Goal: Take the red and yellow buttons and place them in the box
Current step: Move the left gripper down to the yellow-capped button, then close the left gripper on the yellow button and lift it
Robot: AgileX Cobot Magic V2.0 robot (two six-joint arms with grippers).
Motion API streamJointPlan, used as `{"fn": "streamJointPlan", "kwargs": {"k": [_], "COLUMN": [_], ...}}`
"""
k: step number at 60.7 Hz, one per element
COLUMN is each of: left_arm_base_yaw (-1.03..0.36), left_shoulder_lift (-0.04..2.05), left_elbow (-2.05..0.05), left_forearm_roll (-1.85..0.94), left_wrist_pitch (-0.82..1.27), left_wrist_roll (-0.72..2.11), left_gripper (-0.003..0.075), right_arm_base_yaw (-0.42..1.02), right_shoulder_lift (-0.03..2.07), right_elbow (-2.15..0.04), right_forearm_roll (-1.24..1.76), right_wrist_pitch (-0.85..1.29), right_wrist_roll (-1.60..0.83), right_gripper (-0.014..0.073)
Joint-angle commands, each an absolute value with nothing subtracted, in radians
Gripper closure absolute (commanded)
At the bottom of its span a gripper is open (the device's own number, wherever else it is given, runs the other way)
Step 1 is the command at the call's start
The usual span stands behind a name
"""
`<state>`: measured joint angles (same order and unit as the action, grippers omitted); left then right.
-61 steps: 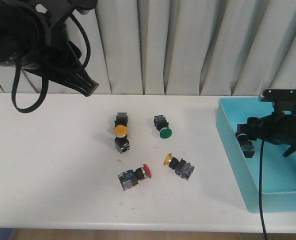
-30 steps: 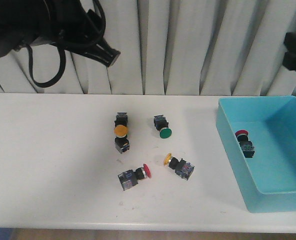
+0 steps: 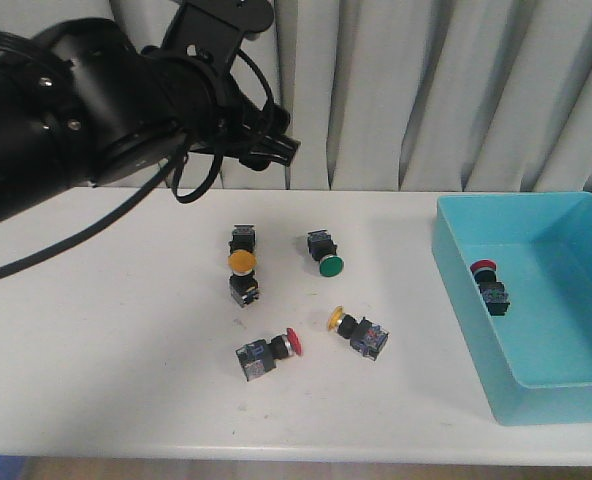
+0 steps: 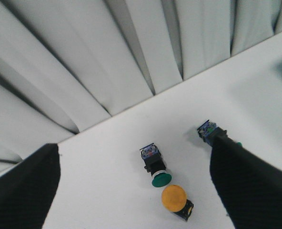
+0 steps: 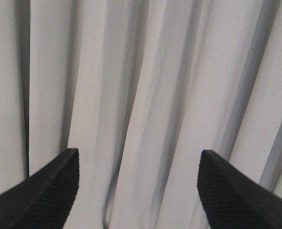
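My left gripper [image 3: 276, 148] hangs open and empty above the table's back edge, behind the buttons; in the left wrist view [image 4: 135, 143] its fingers stand wide apart. Below it a yellow button [image 3: 241, 263] stands cap up, also in the left wrist view [image 4: 174, 197]. A red button [image 3: 274, 350] and a second yellow button [image 3: 354, 329] lie on their sides nearer the front. Another red button [image 3: 488, 283] lies in the turquoise box [image 3: 454, 285] at the right. My right gripper [image 5: 138, 191] is open and empty, facing the curtain; it is out of the front view.
A green button [image 3: 325, 255] lies right of the upright yellow one. A second green button [image 4: 155, 167] lies just behind the yellow cap; only its body [image 3: 242, 238] shows from the front. A grey curtain [image 3: 426, 90] hangs behind the white table [image 3: 96, 340].
My left arm has swung right and down towards the buttons. My right arm lifted off the box, leaving a red button in it, and has gone out of the front view.
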<state>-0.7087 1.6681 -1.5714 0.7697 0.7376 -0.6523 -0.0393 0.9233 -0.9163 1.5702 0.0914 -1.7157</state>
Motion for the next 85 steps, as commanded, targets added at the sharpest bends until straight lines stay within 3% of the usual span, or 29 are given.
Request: {"fn": "streamJointPlan", "kwargs": {"k": [1,15,42,85], "left_arm_base_yaw": [-0.691,-0.66,-0.527,-0.517], "left_shoulder_lift": [1.677,1.776,1.95,2.079], "left_elbow": [-1.593,-1.594,-1.594,-1.598], "left_forearm_roll": [0.805,0.722,0.491,0.333], "left_wrist_pitch": [0.685,0.604,0.555,0.505], "left_wrist_roll": [-0.695,-0.705,-0.688,-0.6], "left_gripper": [0.009,0.0106,0.0134,0.0134], "right_arm_base_yaw": [-0.044,-0.04,0.097,0.097], "right_shoulder_lift": [0.893,0.877,0.877,0.877], "right_elbow": [-0.932,-0.83,-0.718,-0.718], "right_forearm_roll": [1.571,1.572,1.528,1.53], "right_wrist_pitch": [0.1,0.102,0.085,0.09], "right_wrist_roll": [-1.718,-1.683,-1.686,-1.669], "right_gripper": [0.0074,0.0074,0.0074,0.0074]}}
